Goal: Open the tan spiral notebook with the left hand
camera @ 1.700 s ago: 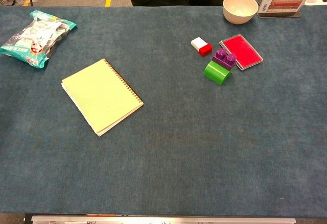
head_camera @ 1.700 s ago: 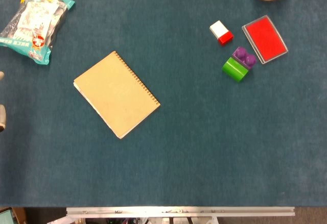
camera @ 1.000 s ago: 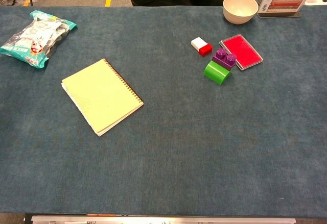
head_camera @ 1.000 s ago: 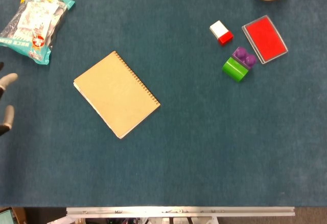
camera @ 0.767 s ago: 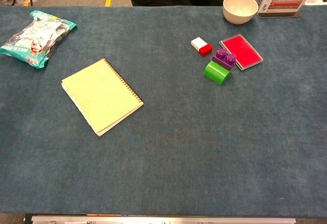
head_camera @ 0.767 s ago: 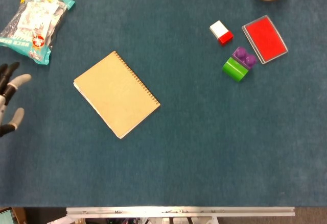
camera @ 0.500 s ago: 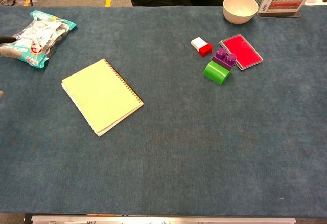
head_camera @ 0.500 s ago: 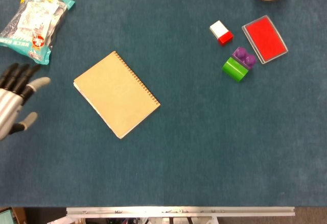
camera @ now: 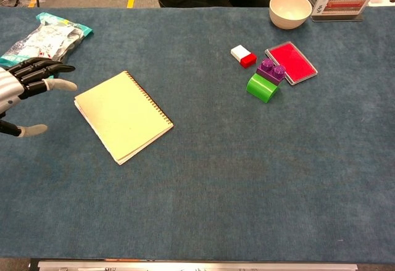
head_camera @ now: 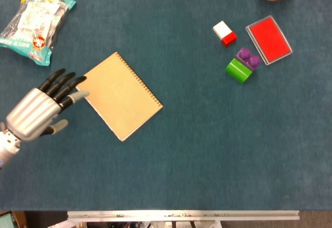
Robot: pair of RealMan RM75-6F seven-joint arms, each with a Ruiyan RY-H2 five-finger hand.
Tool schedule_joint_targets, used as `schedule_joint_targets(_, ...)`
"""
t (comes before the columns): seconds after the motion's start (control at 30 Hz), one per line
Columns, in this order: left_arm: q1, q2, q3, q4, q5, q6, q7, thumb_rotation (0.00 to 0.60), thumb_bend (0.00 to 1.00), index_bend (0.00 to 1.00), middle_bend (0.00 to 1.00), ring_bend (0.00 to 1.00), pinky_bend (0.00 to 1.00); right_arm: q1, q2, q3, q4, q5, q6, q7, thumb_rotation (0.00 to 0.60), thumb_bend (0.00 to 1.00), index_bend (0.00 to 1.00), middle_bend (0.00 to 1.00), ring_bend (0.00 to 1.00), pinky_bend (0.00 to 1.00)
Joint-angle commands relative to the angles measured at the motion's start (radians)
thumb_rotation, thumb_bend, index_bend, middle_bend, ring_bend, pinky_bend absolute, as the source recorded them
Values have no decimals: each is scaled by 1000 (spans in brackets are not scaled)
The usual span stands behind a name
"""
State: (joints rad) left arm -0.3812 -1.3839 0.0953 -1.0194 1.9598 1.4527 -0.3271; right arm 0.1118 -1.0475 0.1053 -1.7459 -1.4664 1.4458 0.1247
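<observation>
Notebook (head_camera: 118, 96) closed on the desk (head_camera: 207, 155); opening not begun.
Left hand (head_camera: 41, 112), fingers spread and empty, hovers beside its free edge near the desk's left edge.

left hand (head_camera: 32, 115) empty, fingers (head_camera: 61, 85) spread

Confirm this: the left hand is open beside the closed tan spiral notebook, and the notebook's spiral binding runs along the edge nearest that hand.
Not quite. The left hand is open beside the closed tan spiral notebook, but the spiral binding runs along the edge farthest from that hand, toward the green and purple blocks. The head view shows it clearly.
</observation>
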Motion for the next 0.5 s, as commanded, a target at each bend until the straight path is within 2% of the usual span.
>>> schedule_joint_targets(0.03,-17,-45,13,47,3,-1,8,600,193,176,53,15,0,0,1,0,-2,2,-1,-3,600,532,382,369,277,368)
schedule_joint_targets(0.5,-79,-166,42,196,-2,-34,45,600,193,176,58,16,0,-4,-1,-3,-4,13,-1,-13,600,532,382,369,277,367)
